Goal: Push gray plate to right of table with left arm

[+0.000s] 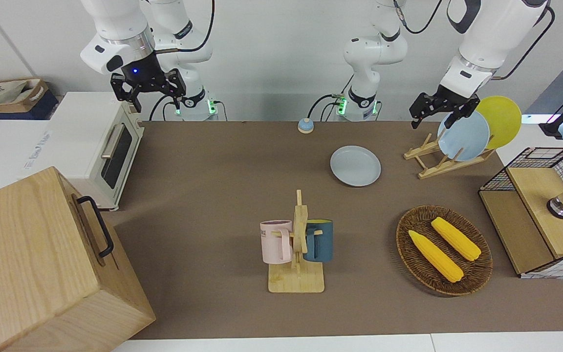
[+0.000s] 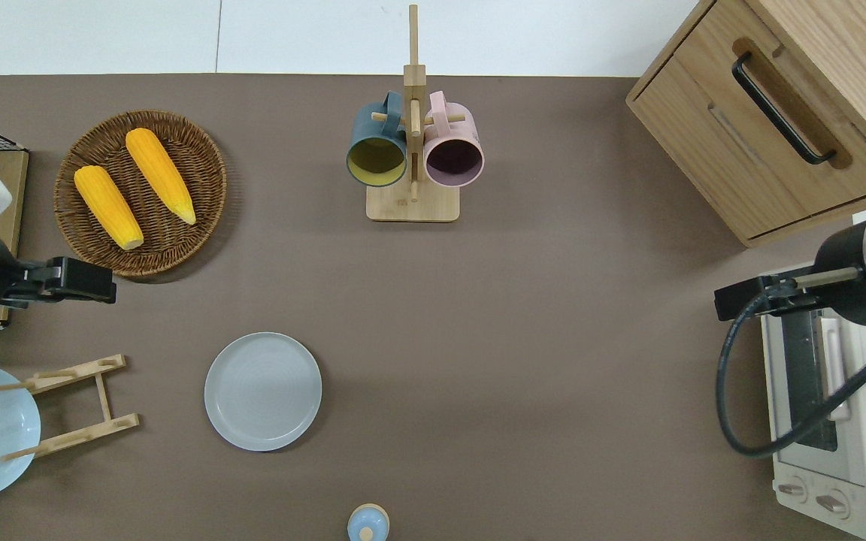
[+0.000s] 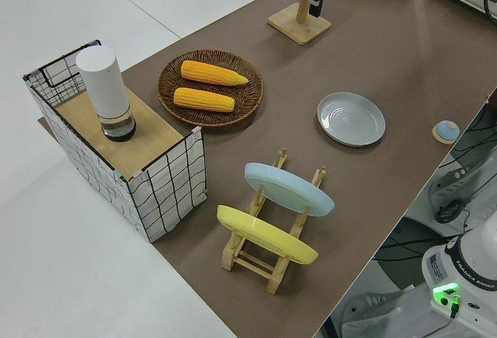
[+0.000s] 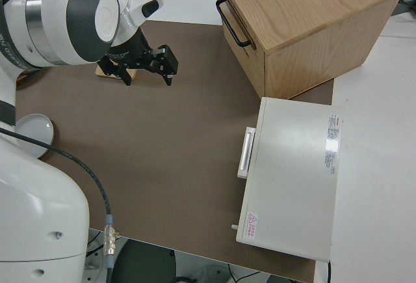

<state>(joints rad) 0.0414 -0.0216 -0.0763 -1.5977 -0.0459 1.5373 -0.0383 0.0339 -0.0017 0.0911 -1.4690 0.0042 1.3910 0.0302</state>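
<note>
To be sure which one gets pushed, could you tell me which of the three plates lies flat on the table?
The gray plate lies flat; the light blue plate and yellow plate stand on edge in the wooden rack.
</note>
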